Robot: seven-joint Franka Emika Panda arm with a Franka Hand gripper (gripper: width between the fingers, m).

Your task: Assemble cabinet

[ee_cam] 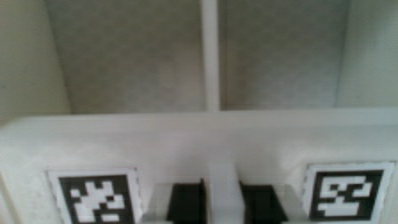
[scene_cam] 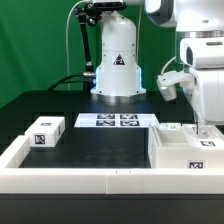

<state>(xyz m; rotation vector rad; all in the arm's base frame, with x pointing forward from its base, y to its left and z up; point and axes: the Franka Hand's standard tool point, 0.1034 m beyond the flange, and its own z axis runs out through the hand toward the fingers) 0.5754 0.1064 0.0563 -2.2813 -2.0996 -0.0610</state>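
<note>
The cabinet (scene_cam: 184, 150), a large white boxy body with tags, stands at the exterior view's right, inside the front rail. My gripper (scene_cam: 203, 131) reaches straight down onto a raised ridge in its right half. In the wrist view the cabinet's white wall (ee_cam: 196, 145) fills the lower part, with a tag on each side. My two dark fingers (ee_cam: 185, 200) stand close on either side of a narrow white ridge of that wall, so the gripper (ee_cam: 222, 197) looks shut on it. A thin white divider (ee_cam: 210, 60) runs across the grey inside. A small white tagged block (scene_cam: 45, 133) lies at the exterior view's left.
The marker board (scene_cam: 119, 121) lies flat in the middle at the back. The arm's white base (scene_cam: 117, 65) stands behind it. A long low white border rail (scene_cam: 90, 178) runs along the front and up the left side. The table is black, the backdrop green.
</note>
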